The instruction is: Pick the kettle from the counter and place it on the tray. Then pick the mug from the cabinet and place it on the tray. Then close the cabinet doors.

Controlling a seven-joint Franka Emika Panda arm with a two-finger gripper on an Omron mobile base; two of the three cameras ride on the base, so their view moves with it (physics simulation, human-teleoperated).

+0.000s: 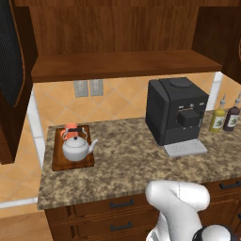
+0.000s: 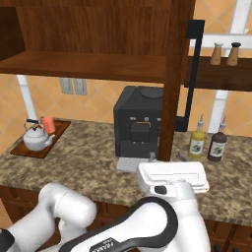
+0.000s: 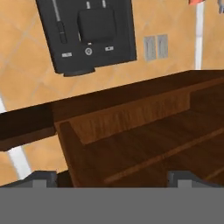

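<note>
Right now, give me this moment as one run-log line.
kettle: on tray | mug: on tray behind kettle | cabinet doors: open | gripper: open, empty, facing cabinet

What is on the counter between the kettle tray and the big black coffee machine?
Nothing. In the left base view, bare speckled counter runs from the tray holding the kettle to the coffee machine.

"FRANKA" lettering, partly cut off, on the robot arm.
</note>
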